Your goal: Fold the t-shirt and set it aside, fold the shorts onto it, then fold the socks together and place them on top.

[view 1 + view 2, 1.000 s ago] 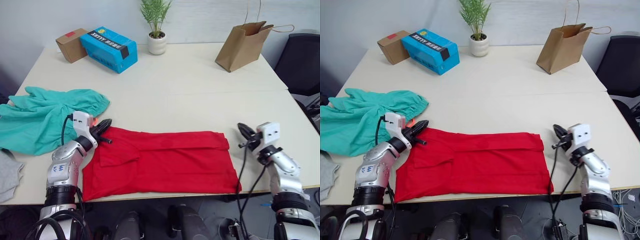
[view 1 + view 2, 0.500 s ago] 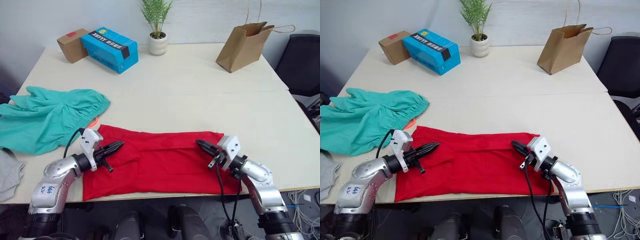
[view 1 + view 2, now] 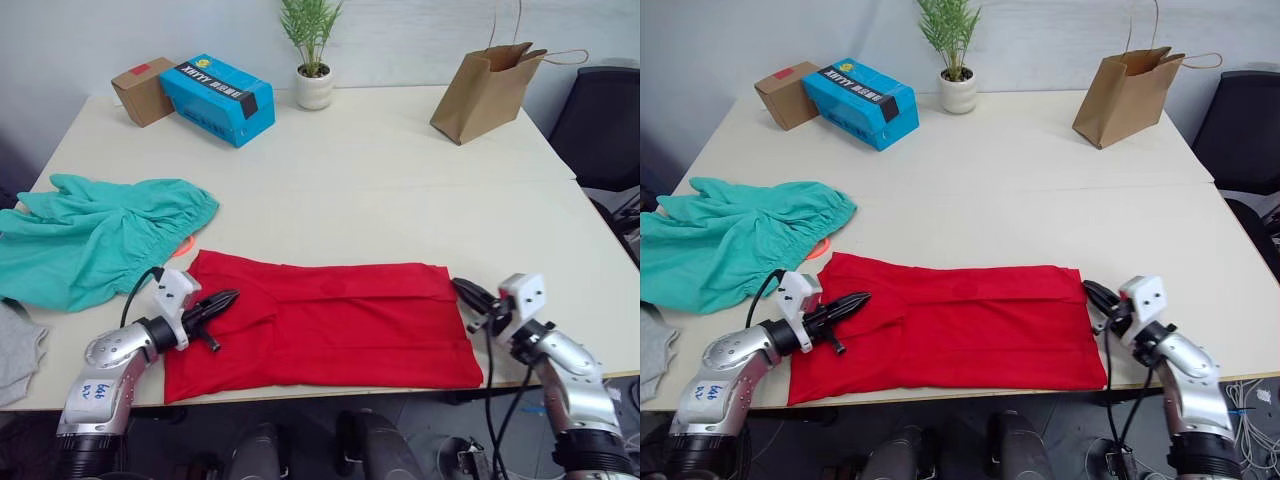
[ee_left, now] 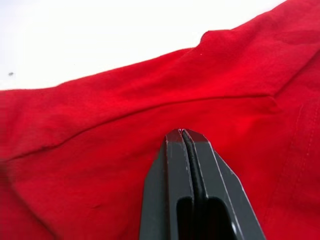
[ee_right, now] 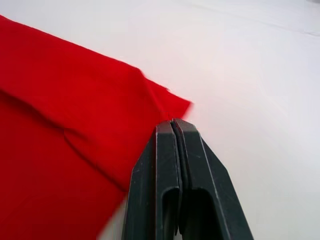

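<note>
Left eye view puts the t-shirt (image 3: 320,325) across the lower centre as a long band, so I judge its folding only partly done. The shorts (image 3: 95,235) lie unfolded at mid left; the socks (image 3: 18,350) sit at the lower left edge. Wrist views add what the head misses: the left gripper (image 4: 182,132) and right gripper (image 5: 172,122) are both pressed closed, holding nothing.

Matt red cloth t-shirt (image 3: 330,325); smooth matt table (image 3: 400,190); brown paper bag (image 3: 485,92)
</note>
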Robot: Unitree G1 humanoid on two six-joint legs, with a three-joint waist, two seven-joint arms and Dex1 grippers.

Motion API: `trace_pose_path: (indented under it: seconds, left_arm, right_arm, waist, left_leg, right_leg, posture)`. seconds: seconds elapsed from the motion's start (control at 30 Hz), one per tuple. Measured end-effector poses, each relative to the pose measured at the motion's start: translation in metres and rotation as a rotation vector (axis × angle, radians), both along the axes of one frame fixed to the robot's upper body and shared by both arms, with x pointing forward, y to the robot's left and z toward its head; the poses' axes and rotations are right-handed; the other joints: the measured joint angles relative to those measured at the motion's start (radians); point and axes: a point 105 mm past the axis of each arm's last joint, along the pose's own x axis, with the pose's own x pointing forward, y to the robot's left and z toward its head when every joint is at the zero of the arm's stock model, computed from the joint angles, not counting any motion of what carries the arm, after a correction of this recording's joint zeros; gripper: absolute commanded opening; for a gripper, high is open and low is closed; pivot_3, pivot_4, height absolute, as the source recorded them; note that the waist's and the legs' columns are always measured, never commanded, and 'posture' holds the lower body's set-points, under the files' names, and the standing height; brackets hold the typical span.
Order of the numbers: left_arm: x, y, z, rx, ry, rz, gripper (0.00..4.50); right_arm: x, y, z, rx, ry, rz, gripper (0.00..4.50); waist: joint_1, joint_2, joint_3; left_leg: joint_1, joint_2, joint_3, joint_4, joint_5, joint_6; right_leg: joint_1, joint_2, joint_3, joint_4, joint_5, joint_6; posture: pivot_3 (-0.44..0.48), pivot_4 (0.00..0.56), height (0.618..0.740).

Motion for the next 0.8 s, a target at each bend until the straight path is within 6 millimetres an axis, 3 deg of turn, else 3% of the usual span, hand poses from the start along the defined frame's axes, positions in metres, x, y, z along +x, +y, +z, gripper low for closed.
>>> trace_pose_path:
  seconds: [0.2, 0.27, 0.4, 0.43, 0.63, 0.73, 0.8]
  left_arm:
    - [-0.019, -0.023, 0.060, -0.005, -0.135, -0.246, 2.49]
    - [-0.025, -0.032, 0.073, -0.013, -0.162, -0.302, 3.13]
    - [-0.049, -0.057, 0.073, -0.005, -0.135, -0.473, 4.44]
    - [-0.053, -0.061, 0.072, -0.006, -0.128, -0.504, 4.50]
    - [-0.068, -0.069, 0.069, -0.033, -0.099, -0.590, 4.50]
    - [-0.069, -0.068, 0.070, -0.038, -0.104, -0.587, 4.50]
    - [-0.069, -0.068, 0.070, -0.043, -0.111, -0.582, 4.50]
  right_arm:
    - [0.013, -0.014, 0.054, -0.065, 0.083, 0.214, 2.23]
    - [0.016, -0.015, 0.061, -0.117, 0.149, 0.282, 2.89]
    - [0.033, -0.005, 0.064, -0.173, 0.256, 0.394, 4.32]
    - [0.037, -0.002, 0.062, -0.198, 0.299, 0.418, 4.49]
    - [0.057, 0.018, 0.044, -0.264, 0.464, 0.492, 4.49]
    - [0.057, 0.026, 0.036, -0.270, 0.524, 0.534, 4.49]
    - [0.055, 0.028, 0.037, -0.290, 0.557, 0.567, 4.11]
  waist:
    - [0.001, 0.002, 0.002]
    - [0.003, 0.003, 0.002]
    - [-0.005, 0.003, 0.002]
    - [-0.007, 0.004, 0.003]
    - [-0.004, 0.004, 0.003]
    - [-0.003, 0.004, 0.003]
    - [-0.002, 0.004, 0.003]
  left_leg:
    - [0.000, 0.000, 0.000, 0.000, -0.001, 0.001]
    - [0.000, 0.000, 0.000, 0.000, 0.001, 0.004]
    - [-0.001, 0.001, 0.001, 0.000, 0.002, 0.000]
    - [-0.002, 0.001, 0.001, 0.000, 0.003, -0.002]
    - [-0.003, 0.001, 0.000, 0.001, 0.004, -0.003]
    - [-0.003, 0.001, 0.000, 0.001, 0.003, -0.002]
    - [-0.003, 0.001, 0.000, 0.001, 0.003, -0.002]
  right_leg:
    - [0.000, 0.000, 0.000, -0.001, 0.000, 0.000]
    - [0.000, 0.000, -0.001, -0.002, 0.000, 0.000]
    - [0.000, 0.002, 0.000, -0.004, 0.000, 0.000]
    - [-0.001, 0.002, 0.000, -0.004, 0.000, 0.000]
    - [-0.001, 0.002, 0.000, -0.004, 0.000, -0.001]
    - [-0.001, 0.002, 0.000, -0.004, 0.000, -0.001]
    - [-0.001, 0.002, -0.001, -0.004, 0.000, -0.001]
  posture:
    - [0.000, 0.150, 0.740]
    - [0.000, 0.150, 0.740]
    - [0.000, 0.150, 0.740]
    - [0.000, 0.150, 0.740]
    - [0.000, 0.150, 0.740]
    - [0.000, 0.150, 0.740]
    - [0.000, 0.150, 0.740]
